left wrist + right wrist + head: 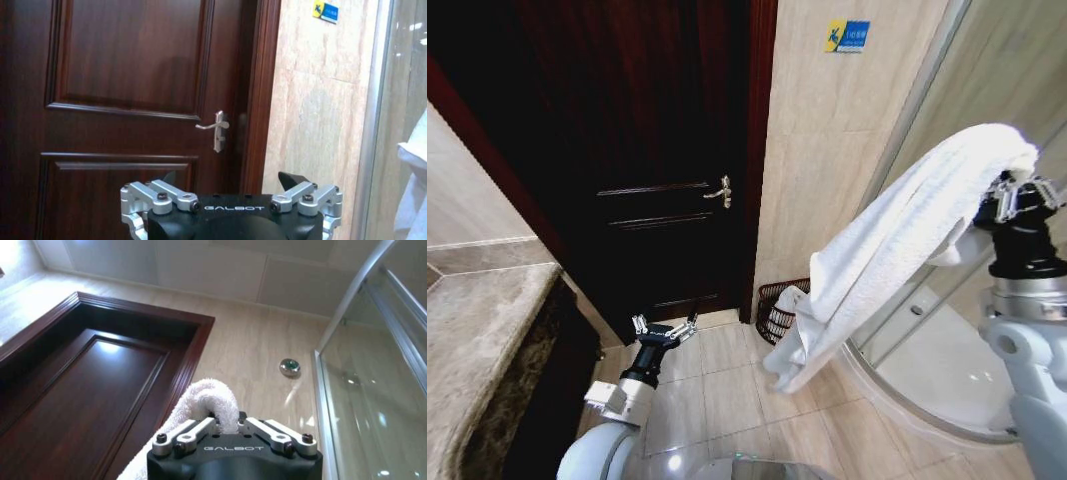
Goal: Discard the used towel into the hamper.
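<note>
The right pincer (1010, 195) is raised at the upper right of the head frame, closed on the white towel (897, 240). The cloth arches over the pincer and hangs in a long diagonal fold toward the lower middle of the frame, its free end dangling above the tiled floor (727, 400). In the right wrist view the towel (210, 397) bulges up in a rounded loop out of the closed jaws (pinched right at the centre), with the dark door (87, 390) behind it.

The hamper (779, 310), a dark wire basket, stands on the floor at the centre of the head frame, against the beige wall just beside the door frame. The towel's lower part hangs in front of its right side, so whether they touch cannot be told.

The left pincer (665, 330) sits low at the lower left-centre of the head frame, jaws spread wide and holding nothing. Its wrist view shows the fingers (293, 190) parted, facing the door and its silver handle (217, 130). A stone table (477, 340) fills the lower left corner, and the glass shower enclosure (947, 370) curves along the right.
</note>
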You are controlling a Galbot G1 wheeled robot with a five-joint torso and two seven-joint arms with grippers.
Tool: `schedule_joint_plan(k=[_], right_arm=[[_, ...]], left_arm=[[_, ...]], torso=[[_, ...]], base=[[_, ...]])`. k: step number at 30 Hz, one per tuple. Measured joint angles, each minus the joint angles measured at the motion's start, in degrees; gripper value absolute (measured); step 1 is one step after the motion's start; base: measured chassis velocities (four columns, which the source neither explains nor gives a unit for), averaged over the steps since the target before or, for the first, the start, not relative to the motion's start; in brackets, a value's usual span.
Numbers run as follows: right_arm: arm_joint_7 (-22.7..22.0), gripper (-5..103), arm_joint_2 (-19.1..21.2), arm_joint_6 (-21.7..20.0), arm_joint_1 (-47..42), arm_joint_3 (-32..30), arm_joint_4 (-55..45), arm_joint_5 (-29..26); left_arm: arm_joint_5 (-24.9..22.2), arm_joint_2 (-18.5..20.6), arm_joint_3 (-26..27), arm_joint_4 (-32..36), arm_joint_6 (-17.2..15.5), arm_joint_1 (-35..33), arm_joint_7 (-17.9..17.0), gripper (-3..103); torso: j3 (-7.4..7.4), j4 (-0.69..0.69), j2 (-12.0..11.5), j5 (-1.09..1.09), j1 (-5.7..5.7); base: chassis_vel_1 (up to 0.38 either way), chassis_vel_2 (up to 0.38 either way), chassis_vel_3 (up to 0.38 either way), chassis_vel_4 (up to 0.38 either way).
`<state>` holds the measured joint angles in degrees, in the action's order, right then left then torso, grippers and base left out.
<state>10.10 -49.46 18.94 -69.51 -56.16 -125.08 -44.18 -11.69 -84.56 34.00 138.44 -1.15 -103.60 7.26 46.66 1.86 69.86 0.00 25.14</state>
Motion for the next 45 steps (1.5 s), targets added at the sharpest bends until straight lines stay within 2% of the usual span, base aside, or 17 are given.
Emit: schedule_joint_plan(k=[16, 17, 19, 24, 25, 28, 31, 34, 37, 45], right_arm=[[0.86, 5, 1.79, -0.12, 0.65, 0.15, 0.72, -1.91], [0.89, 5, 1.97, -0.12, 0.59, -0.08, 0.52, -2.29], [0.89, 5, 2.15, -0.12, 0.44, -0.31, 0.33, -2.7], [0.92, 5, 2.65, -0.23, -0.04, -1.78, -0.78, -3.58], [1.11, 5, 2.91, -0.32, -0.15, -2.69, -1.35, -3.93], [1.54, 5, 3.26, -0.4, -0.18, -3.51, -1.51, -4.4], [2.79, 5, 3.98, -0.3, -0.05, -4.8, -1.33, -5.26], [3.14, 5, 4.03, -0.28, -0.19, -5.33, -1.46, -5.49], [3.11, 5, 3.67, -0.75, -1.33, -6.9, -4.08, -6.22], [3.2, 5, 5.41, -0.84, 0.4, -6.89, -2.1, -6.58]], left_arm=[[0.0, 0.0, -0.01, 0.0, 0.0, 0.0, 0.0, 100], [0.0, 0.0, 0.0, 0.0, 0.0, 0.0, 0.0, 100], [0.0, 0.0, 0.0, 0.0, 0.0, 0.0, 0.0, 100], [0.0, 0.0, 0.01, 0.0, 0.0, 0.01, -0.01, 100], [0.0, 0.0, 0.0, 0.0, 0.0, 0.01, 0.0, 100], [0.0, 0.0, 0.0, 0.0, 0.0, 0.01, 0.0, 100], [0.0, 0.01, 0.0, 0.0, 0.0, 0.01, 0.0, 100], [0.0, 0.0, 0.0, 0.0, 0.0, 0.0, 0.0, 100], [0.0, 0.0, 0.0, 0.0, 0.0, -0.01, 0.0, 100], [0.0, 0.0, 0.0, 0.0, 0.0, 0.0, 0.0, 100]], torso=[[0.01, 0.0, -0.01, 0.02, 0.02], [0.01, 0.0, -0.01, -0.07, 0.02], [0.0, 0.01, -0.01, 0.03, 0.01], [0.01, 0.01, -0.02, 0.04, 0.02], [0.02, 0.01, -0.02, -0.06, 0.05], [0.03, 0.0, -0.04, 0.03, 0.09], [0.02, 0.02, -0.04, -0.04, 0.06], [0.02, 0.05, -0.04, 0.03, 0.04], [-0.03, -0.01, 0.0, -0.02, -0.05], [0.0, 0.0, 0.0, 0.0, -0.01]], base=[[-0.119, 0.124, 0.117, -0.12], [-0.231, 0.248, 0.241, -0.237], [-0.226, 0.24, 0.245, -0.246], [-0.256, 0.264, 0.26, -0.264], [-0.253, 0.253, 0.199, -0.231], [-0.226, 0.161, 0.147, -0.192], [-0.091, 0.091, 0.025, -0.01], [-0.032, 0.049, 0.012, 0.042], [0.045, -0.064, -0.006, 0.072], [0.014, -0.014, -0.008, 0.015]])
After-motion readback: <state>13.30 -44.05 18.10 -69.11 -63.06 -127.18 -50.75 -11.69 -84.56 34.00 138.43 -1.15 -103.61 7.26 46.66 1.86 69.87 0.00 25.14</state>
